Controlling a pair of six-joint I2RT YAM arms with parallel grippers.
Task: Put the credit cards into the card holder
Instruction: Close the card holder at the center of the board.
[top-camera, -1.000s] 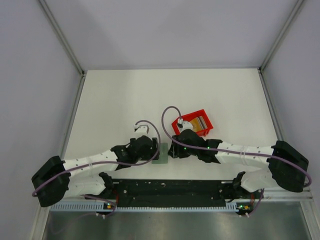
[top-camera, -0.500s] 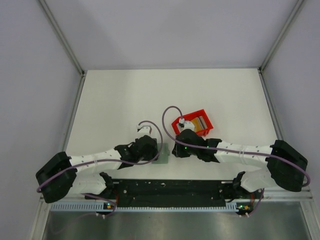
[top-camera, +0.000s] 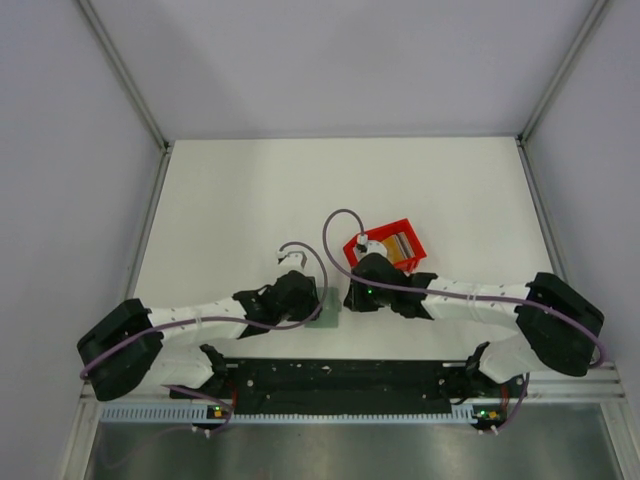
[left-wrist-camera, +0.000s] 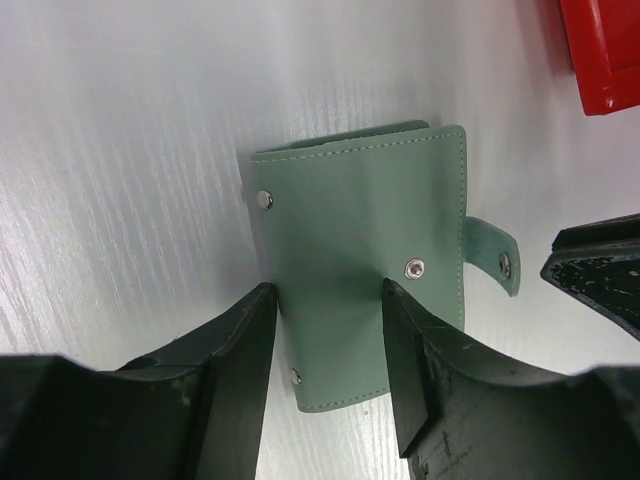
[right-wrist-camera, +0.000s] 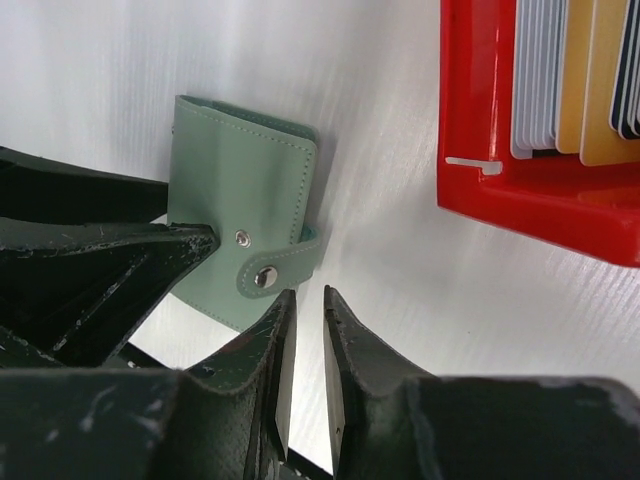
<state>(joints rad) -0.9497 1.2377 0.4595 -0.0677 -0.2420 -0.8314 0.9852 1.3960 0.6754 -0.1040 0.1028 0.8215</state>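
- Zero credit cards (right-wrist-camera: 575, 75) have been loaded: all are seen standing on edge in the red bin (right-wrist-camera: 530, 200), at roughly 1 o'clock from the card holder (top-camera: 325, 308) in the top view.
- The card holder is laid flat on the table (left-wrist-camera: 120, 150), folded closed, with its strap tab (right-wrist-camera: 275, 265) apparently unsnapped.
- The left claw (left-wrist-camera: 328, 290) is spread over the holder, and no real grasp can be made out.
- The right claw (right-wrist-camera: 307, 295) is nearly pinched and empty, just beside the tab.
- Left to be done, by the look of it: the holder opened and every card moved.

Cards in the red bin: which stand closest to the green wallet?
The whitish cards, at the stack's end facing the wallet; tan cards and dark cards stand behind them.
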